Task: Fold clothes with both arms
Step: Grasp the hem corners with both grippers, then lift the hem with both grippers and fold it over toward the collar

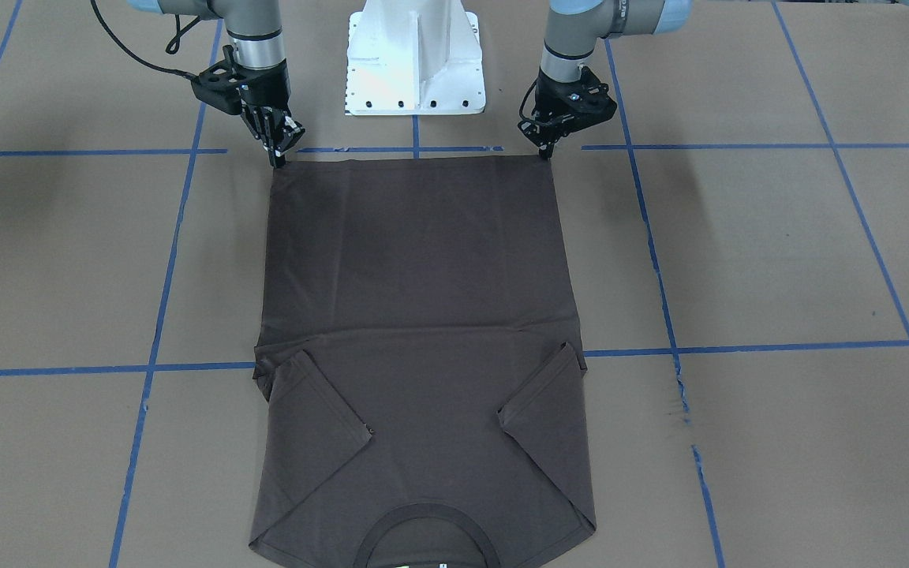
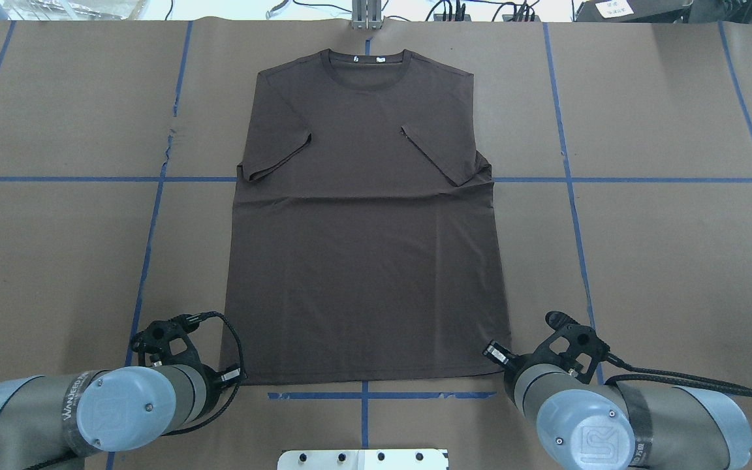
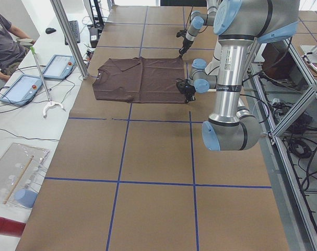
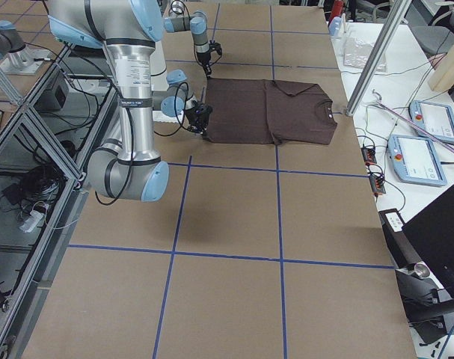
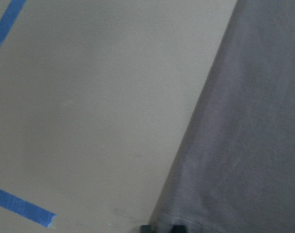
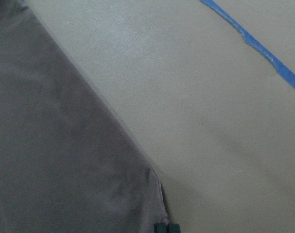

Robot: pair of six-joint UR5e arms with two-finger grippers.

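a dark brown, matte t-shirt [image 2: 363,248] is laid flat on the tan paper-covered surface [image 2: 663,261], with the ribbed collar farthest from the robot and both short sleeves folded inward. the left gripper [image 1: 543,154] and right gripper [image 1: 277,162] are set at the two hem corners, jaws pinched narrow on the fabric.

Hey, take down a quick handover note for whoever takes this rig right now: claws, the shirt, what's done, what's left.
Claws: left claw is down at one hem corner of the T-shirt and looks shut on it. The right claw looks shut on the other hem corner.
Shirt: flat on the table, collar at the edge far from the robot.
Done: both sleeves folded in over the chest.
Left: probably lift the hem and carry it toward the collar.
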